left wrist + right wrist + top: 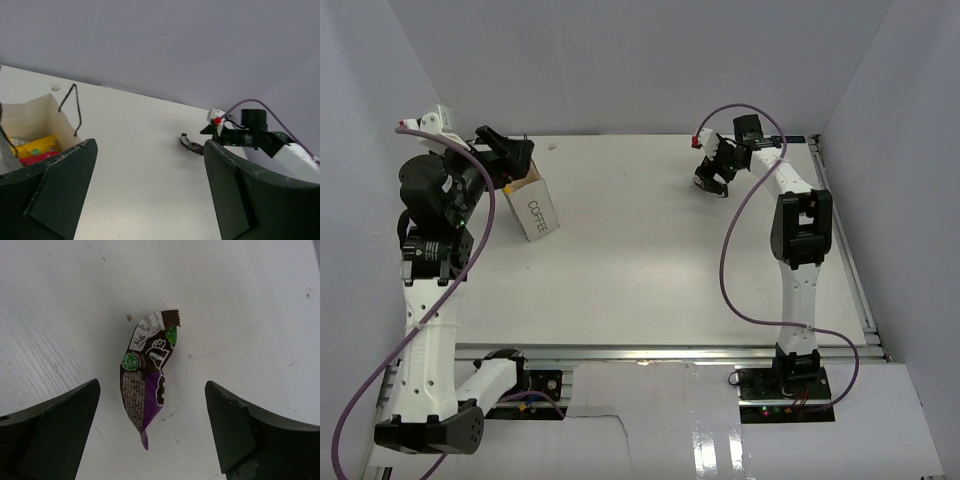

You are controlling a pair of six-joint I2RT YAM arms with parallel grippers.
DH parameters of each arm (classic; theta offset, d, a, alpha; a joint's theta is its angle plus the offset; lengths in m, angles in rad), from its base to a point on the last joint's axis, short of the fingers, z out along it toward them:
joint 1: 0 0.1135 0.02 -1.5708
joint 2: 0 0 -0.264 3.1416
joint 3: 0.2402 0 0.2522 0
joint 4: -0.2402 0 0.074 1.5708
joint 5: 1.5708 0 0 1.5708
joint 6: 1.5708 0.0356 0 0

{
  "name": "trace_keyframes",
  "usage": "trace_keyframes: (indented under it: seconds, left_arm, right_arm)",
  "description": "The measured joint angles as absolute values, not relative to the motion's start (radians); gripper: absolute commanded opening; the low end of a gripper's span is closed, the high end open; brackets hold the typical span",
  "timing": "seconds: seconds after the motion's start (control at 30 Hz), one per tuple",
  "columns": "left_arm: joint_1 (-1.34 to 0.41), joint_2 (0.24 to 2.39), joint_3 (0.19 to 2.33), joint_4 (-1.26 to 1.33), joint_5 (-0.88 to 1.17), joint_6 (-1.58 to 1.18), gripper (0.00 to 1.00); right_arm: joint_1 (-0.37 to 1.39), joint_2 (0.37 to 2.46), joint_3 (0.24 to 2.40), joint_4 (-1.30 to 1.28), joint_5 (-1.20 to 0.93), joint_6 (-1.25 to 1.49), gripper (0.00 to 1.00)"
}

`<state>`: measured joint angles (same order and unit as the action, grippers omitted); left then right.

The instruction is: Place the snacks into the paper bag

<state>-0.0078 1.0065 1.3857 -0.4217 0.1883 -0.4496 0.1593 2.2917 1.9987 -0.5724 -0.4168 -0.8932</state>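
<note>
At the far left, the left gripper (506, 156) was held with its jaws spread wide and nothing between them, just beside the mouth of the paper bag (538, 208). The bag stood upright at about ten o'clock on the table (640, 260), with its COFFEE side turned toward about five o'clock. Inside the bag a yellow packet (36, 146) and a pink-red packet (36, 159) were seen lying together; how many more lay beneath them could not be counted. Across the table, at about one o'clock, the right gripper (712, 181) was poised over a single dark packet (147, 382), its fingers parted on either side and clear of the wrapper, so nothing was gripped. The task was therefore judged to be mostly done: no other snack was seen on the table, and this one packet was left to be picked up and carried to the bag. The bag's contents were shown only by the left wrist view, the top view giving little more than the rim and the lettering. The packet's crumpled brown and purple wrapper was made out only in the right wrist view; in the top view it was largely hidden under the gripper, and the height of the fingers above the table could not be told from any view
</note>
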Motion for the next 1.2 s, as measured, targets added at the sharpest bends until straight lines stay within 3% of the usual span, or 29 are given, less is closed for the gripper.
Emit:
trace_keyframes:
  seconds: [0.23, 0.47, 0.53, 0.63, 0.87, 1.2]
  left_arm:
    - [-0.008, 0.984, 1.157, -0.234, 0.362, -0.693, 0.98]
    - [-0.058, 1.076, 1.004, -0.102, 0.458, -0.920, 0.98]
    - [-0.133, 1.103, 1.001, -0.082, 0.431, -0.947, 0.98]
    - [-0.267, 1.151, 1.001, -0.045, 0.390, -0.981, 0.98]
    - [-0.449, 1.331, 0.946, 0.087, 0.280, -1.105, 0.98]
    - [-0.524, 1.660, 1.011, 0.172, 0.225, -1.219, 0.98]
  right_arm:
    - [0.159, 2.354, 2.005, -0.601, -0.372, -0.963, 0.78]
    - [0.159, 2.360, 1.967, -0.604, -0.369, -0.978, 0.49]
    - [0.159, 2.357, 1.948, -0.604, -0.379, -0.976, 0.38]
    - [0.158, 2.341, 1.917, -0.596, -0.400, -0.973, 0.28]
    - [0.156, 2.207, 1.743, -0.601, -0.533, -0.926, 0.21]
    - [0.170, 1.774, 1.379, -0.599, -0.943, -0.833, 0.20]
